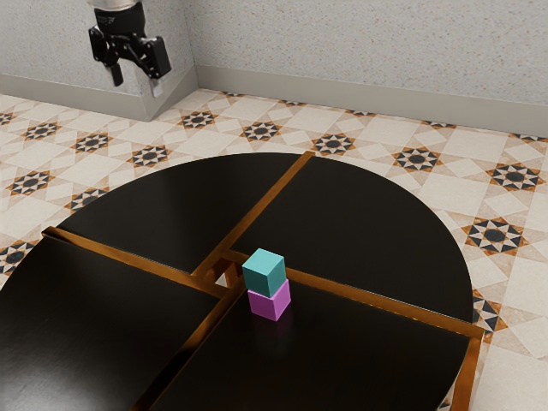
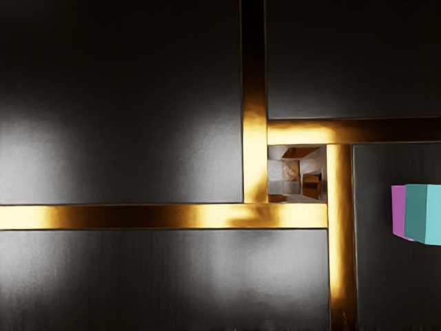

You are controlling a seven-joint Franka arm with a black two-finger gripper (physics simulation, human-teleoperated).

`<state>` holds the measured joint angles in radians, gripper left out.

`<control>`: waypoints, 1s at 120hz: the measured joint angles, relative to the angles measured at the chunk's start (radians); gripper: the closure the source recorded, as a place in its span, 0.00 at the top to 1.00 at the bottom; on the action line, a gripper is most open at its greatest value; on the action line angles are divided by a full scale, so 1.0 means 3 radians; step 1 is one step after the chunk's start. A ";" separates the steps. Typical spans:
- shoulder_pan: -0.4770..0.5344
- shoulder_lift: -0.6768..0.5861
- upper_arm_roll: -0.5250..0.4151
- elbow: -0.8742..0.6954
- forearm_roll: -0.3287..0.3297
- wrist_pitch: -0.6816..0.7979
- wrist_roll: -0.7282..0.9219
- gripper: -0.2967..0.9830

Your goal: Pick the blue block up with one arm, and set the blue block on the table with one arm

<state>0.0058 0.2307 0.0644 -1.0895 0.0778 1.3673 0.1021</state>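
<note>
Two risks to weigh, with the claw (image 1: pixel 137 79) open and empty, well apart from the blue block (image 1: pixel 264 272) perched on the pink block (image 1: pixel 271 303) near the central gap (image 2: pixel 296 174) in the surface (image 1: pixel 368 214). Come down off-centre, and probably knock the stack over, perhaps towards that gap; close too low, and maybe drag along the pink block too. Later, beware of setting down astride a strip (image 1: pixel 377 297), for fear of tilting.
</note>
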 joint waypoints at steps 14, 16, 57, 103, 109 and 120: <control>0.0001 -0.0001 -0.0001 0.0010 0.0001 -0.0015 0.0033 0.77; -0.0001 -0.0031 -0.0002 0.0050 -0.0001 -0.0020 0.0038 0.77; -0.0073 -0.0380 -0.0418 0.0550 -0.0192 0.0029 0.0240 0.77; 0.0004 -0.0106 -0.0082 -0.1288 -0.0210 0.1031 0.0248 0.77; 0.0002 0.0026 -0.0175 -0.1375 -0.0200 0.1181 0.0165 0.77; -0.0016 0.0129 -0.0279 -0.1656 -0.0167 0.1494 -0.0006 0.77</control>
<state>0.0010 0.2696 -0.0193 -1.5863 0.0277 1.8155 0.1003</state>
